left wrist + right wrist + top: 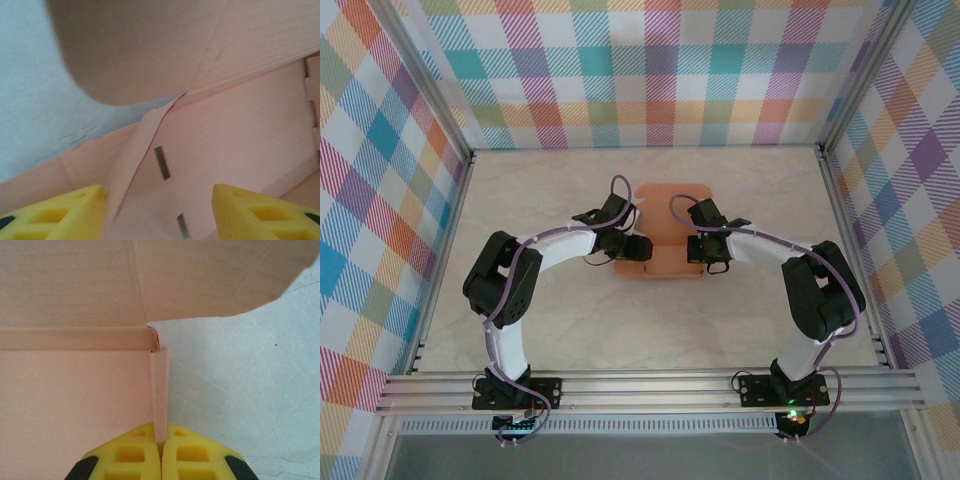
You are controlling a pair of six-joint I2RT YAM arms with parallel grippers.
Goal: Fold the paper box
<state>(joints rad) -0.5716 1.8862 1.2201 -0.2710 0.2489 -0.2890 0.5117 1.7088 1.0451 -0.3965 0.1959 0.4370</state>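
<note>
The paper box (670, 215) lies in the middle of the bench (550, 320), between the two hands, its longer axis seemingly running away from the arm bases; the right hand (161, 442) is pinched tight on a narrow upright side flap at the box's right edge; the left hand (159, 200) stands half-wide astride the left wall, holding nothing, so it looks placed to close next; the card is thin, matte salmon-orange, creased, with rounded flaps and small slits (162, 162).
</note>
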